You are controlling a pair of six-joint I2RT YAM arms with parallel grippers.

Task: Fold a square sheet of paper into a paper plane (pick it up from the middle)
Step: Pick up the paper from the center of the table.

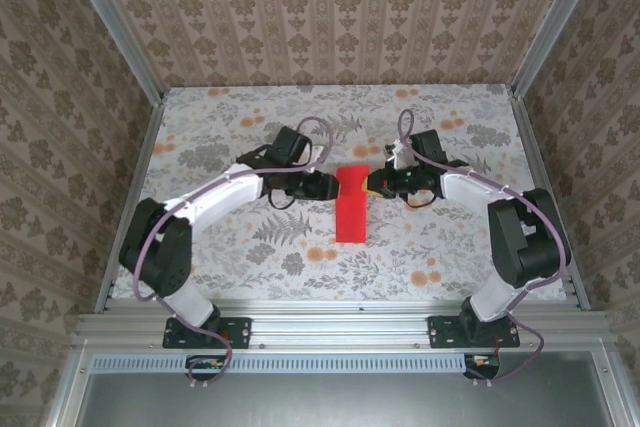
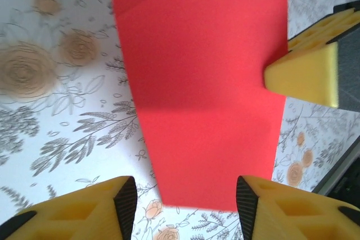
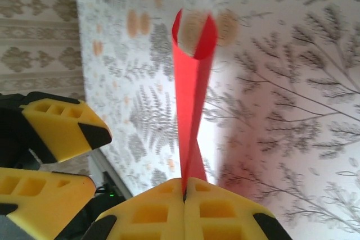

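The red sheet of paper (image 1: 351,205) is doubled over into a narrow rectangle in the middle of the table. My right gripper (image 1: 373,183) is shut on its right edge; in the right wrist view the jaws (image 3: 184,186) pinch both layers, and the paper (image 3: 191,82) runs away edge-on, bulging open at its far end. My left gripper (image 1: 325,187) stands open just left of the paper. In the left wrist view its fingertips (image 2: 185,200) straddle the paper's near edge without touching the sheet (image 2: 202,82). The right gripper's yellow finger (image 2: 304,77) sits on the sheet's right side.
The floral tablecloth (image 1: 250,237) covers the table, walled by patterned panels and aluminium posts (image 1: 535,47). The left gripper's yellow fingers (image 3: 62,127) show at the left of the right wrist view, close to the paper.
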